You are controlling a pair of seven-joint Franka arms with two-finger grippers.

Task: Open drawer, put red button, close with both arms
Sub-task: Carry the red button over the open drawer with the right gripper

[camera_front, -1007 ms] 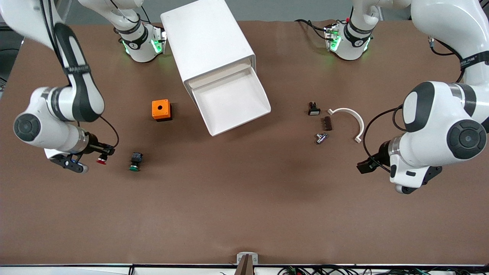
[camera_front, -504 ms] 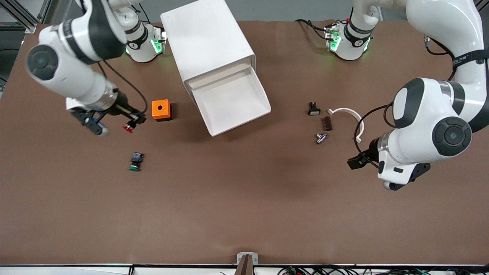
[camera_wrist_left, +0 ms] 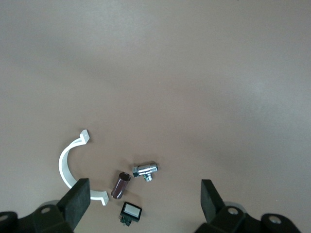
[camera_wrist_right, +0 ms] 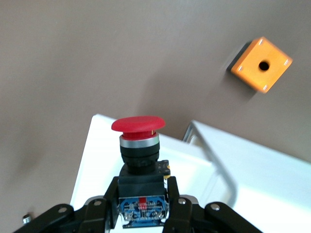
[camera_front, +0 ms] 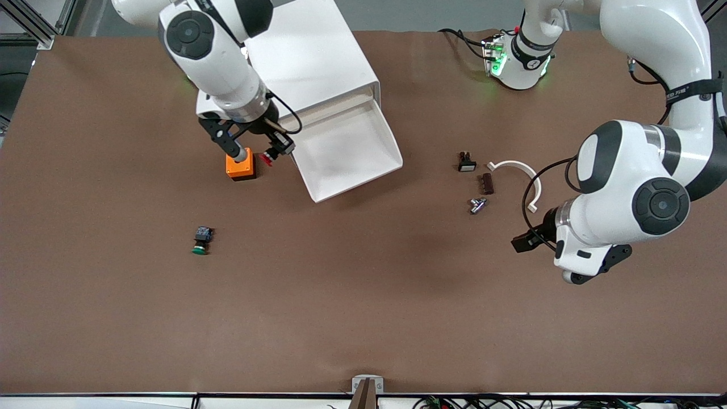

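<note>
The lowest drawer (camera_front: 346,149) of the white cabinet (camera_front: 309,62) is pulled out, and nothing lies in it. My right gripper (camera_front: 274,149) is shut on the black-and-blue body of the red button (camera_front: 266,159). It hangs over the gap between the orange box and the drawer's side wall. In the right wrist view the red button (camera_wrist_right: 138,125) sits upright between the fingers of the right gripper (camera_wrist_right: 142,204), above the drawer's white corner (camera_wrist_right: 95,165). My left gripper (camera_front: 521,242) is open, holds nothing, and hovers over the table beside the small parts. The left wrist view shows the left gripper (camera_wrist_left: 144,200) with its fingers wide apart.
An orange box (camera_front: 239,166) with a hole stands beside the drawer. A green-capped button (camera_front: 200,240) lies nearer the camera. Toward the left arm's end lie a white-faced black button (camera_front: 467,163), a brown cylinder (camera_front: 487,183), a chrome fitting (camera_front: 477,205) and a white curved clamp (camera_front: 519,173).
The right arm has swung from its end of the table to the drawer's side, carrying the red button. The left gripper has drifted slightly toward the table's middle.
</note>
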